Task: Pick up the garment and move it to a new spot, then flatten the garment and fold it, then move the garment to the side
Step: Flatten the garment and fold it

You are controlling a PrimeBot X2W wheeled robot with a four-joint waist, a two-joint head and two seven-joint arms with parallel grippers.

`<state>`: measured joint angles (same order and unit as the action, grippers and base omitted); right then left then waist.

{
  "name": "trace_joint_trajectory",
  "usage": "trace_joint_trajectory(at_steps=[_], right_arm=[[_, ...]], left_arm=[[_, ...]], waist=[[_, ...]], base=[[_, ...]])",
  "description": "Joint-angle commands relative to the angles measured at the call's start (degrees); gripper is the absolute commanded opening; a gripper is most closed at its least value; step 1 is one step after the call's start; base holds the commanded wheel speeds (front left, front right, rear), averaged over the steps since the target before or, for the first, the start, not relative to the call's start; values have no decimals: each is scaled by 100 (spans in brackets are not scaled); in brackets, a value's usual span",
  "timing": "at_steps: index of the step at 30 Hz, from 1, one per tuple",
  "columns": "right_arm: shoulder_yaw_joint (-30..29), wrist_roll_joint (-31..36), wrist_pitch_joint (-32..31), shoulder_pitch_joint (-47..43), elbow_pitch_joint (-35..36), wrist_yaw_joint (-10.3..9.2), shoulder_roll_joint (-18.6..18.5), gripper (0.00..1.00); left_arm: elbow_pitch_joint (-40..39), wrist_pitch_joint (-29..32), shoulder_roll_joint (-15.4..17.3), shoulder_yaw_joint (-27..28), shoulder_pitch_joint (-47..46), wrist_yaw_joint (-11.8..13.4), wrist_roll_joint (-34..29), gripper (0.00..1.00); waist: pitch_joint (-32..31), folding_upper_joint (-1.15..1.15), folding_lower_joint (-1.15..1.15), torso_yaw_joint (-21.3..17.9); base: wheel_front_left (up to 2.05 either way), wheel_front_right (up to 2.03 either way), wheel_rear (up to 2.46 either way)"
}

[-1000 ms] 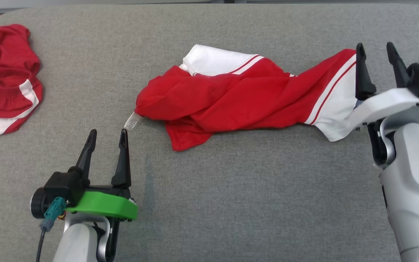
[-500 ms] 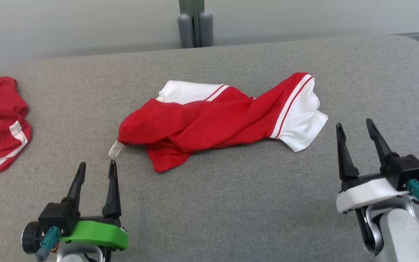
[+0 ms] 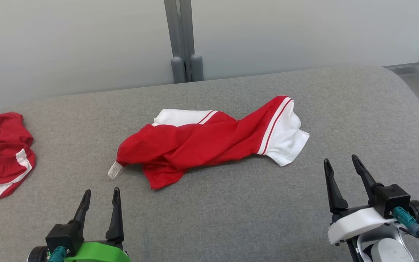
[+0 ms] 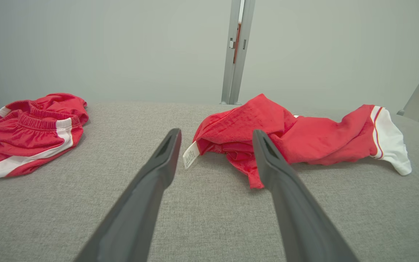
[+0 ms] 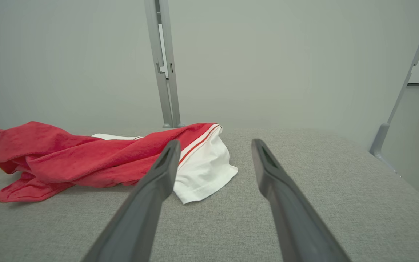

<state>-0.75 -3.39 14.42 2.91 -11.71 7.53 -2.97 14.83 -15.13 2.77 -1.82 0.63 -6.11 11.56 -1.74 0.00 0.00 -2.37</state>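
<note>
The garment (image 3: pixel 202 145), red with white striped panels, lies crumpled and twisted lengthwise in the middle of the grey padded table (image 3: pixel 231 211). A white tag (image 3: pixel 115 170) sticks out at its left end. My left gripper (image 3: pixel 102 190) is open and empty, a little short of that tag. My right gripper (image 3: pixel 340 158) is open and empty, to the right of the white end and nearer the front. In the left wrist view the garment (image 4: pixel 304 138) lies beyond my open left gripper (image 4: pixel 215 131). In the right wrist view the garment (image 5: pixel 86 156) lies ahead and left of my right gripper (image 5: pixel 215 142).
A second red and white garment (image 3: pixel 2 153) is bunched at the table's far left edge, also in the left wrist view (image 4: pixel 31 127). A grey post (image 3: pixel 182 40) and pale wall stand behind the table. The table's right corner is rounded.
The head view has tilted up, bringing the wall into the picture. My right gripper has drawn back from beside the garment's white end toward the front. Both grippers stay open.
</note>
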Motion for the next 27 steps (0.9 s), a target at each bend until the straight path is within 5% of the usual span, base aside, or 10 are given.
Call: trace_joint_trajectory(at_steps=[1, 13, 20, 27], right_arm=[[-2, -28, -11, -48, -7, -8, 2, 100], [64, -262, -210, 74, -144, -8, 5, 100], [23, -577, -1573, 845, -852, -8, -266, 100], [40, -814, -2591, 2200, -1724, -6, -672, 100]], left_arm=[[21, -3, 22, 28, 60, -38, 36, 100], [165, -3, 21, -44, 56, -80, 106, 100], [949, 90, 23, -871, -598, -70, 272, 100], [1680, 804, 23, -1747, -1811, 365, 964, 100]], waist=[[-11, 0, 0, 8], [25, 0, 0, 96], [290, 0, 0, 160], [970, 0, 0, 278]], base=[[0, 0, 0], [0, 0, 0], [0, 0, 0], [0, 0, 0]])
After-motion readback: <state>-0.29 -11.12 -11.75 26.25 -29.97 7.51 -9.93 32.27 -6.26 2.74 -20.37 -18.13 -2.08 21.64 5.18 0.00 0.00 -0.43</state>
